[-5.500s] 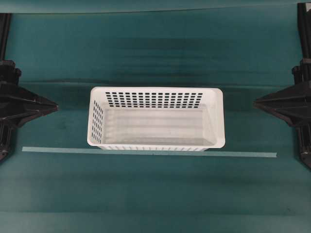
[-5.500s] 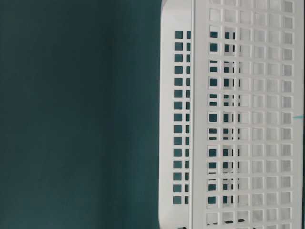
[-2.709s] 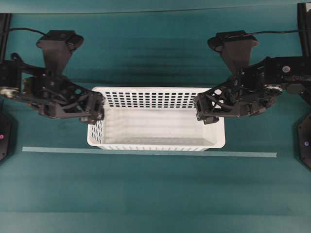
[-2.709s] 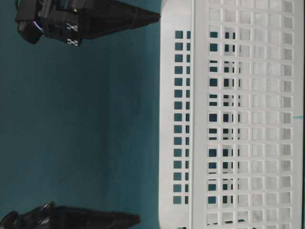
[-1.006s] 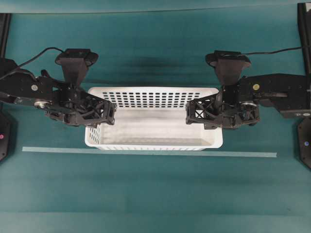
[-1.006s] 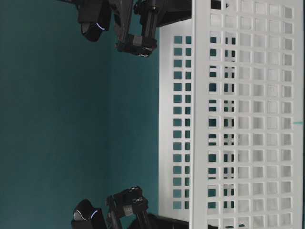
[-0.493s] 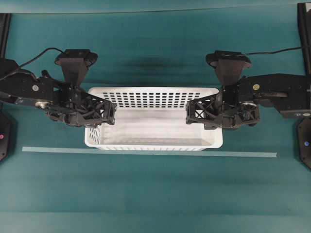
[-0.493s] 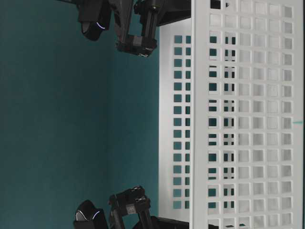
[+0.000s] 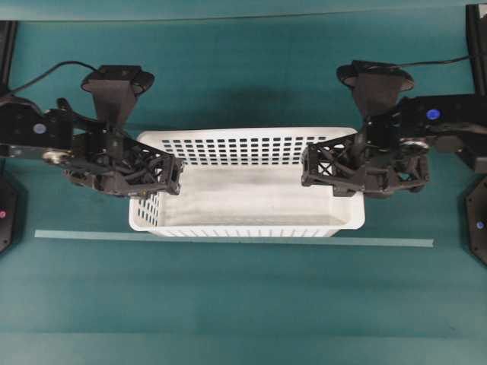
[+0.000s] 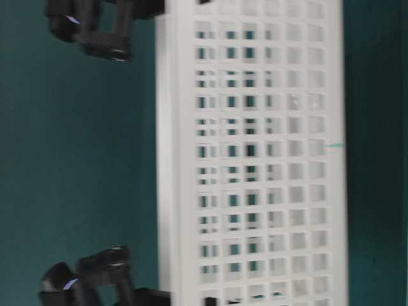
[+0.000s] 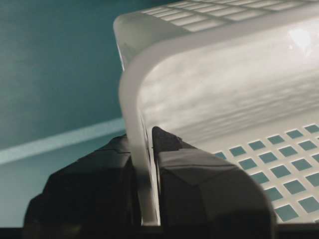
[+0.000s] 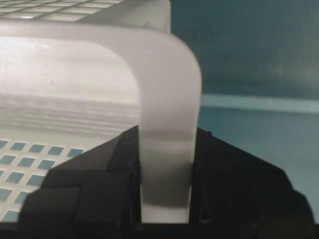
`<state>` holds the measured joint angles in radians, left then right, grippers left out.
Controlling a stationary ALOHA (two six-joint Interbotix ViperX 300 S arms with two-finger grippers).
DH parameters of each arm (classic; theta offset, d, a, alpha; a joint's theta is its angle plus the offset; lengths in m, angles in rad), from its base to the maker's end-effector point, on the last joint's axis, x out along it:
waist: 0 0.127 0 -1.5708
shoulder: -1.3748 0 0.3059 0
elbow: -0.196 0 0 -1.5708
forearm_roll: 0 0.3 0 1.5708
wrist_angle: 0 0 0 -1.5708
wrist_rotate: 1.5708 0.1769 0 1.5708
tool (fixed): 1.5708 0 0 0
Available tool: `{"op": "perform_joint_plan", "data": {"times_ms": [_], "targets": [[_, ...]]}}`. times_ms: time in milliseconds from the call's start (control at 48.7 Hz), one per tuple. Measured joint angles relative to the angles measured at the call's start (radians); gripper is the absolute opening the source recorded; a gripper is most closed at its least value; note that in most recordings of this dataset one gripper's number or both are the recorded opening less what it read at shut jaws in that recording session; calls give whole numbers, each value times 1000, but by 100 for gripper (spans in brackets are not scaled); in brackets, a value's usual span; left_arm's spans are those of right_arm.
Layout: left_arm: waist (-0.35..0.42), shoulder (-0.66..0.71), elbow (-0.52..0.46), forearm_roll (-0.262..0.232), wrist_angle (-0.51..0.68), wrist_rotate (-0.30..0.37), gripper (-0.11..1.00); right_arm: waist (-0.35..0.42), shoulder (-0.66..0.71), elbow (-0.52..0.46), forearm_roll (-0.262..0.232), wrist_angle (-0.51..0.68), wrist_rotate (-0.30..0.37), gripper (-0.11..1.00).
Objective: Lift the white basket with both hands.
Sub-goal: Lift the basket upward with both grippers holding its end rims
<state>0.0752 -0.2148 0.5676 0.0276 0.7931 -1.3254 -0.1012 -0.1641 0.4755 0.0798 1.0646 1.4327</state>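
Both grippers, left (image 9: 173, 176) and right (image 9: 308, 171), stayed clenched on the white basket (image 9: 245, 226)'s end rims; it looked larger at frame centre, evidently lifted off the table

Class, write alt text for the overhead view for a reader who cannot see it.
Two black end effectors, left and right, clamp the short end walls of a white basket over a teal table. A pale tape strip runs along the basket's near side.
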Motion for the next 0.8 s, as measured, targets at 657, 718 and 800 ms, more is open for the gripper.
{"op": "perform_joint_plan", "data": {"times_ms": [657,718,800], "targets": [[-26,-71,-270,2,318,3,4,-14,-37,-298,31,373,0,18],[-28,-71,-307,2,368,12,4,-12,-35,-325,31,396,2,18],[-31,-71,-359,2,446,20,4,-12,-35,-368,20,423,3,18]]}}
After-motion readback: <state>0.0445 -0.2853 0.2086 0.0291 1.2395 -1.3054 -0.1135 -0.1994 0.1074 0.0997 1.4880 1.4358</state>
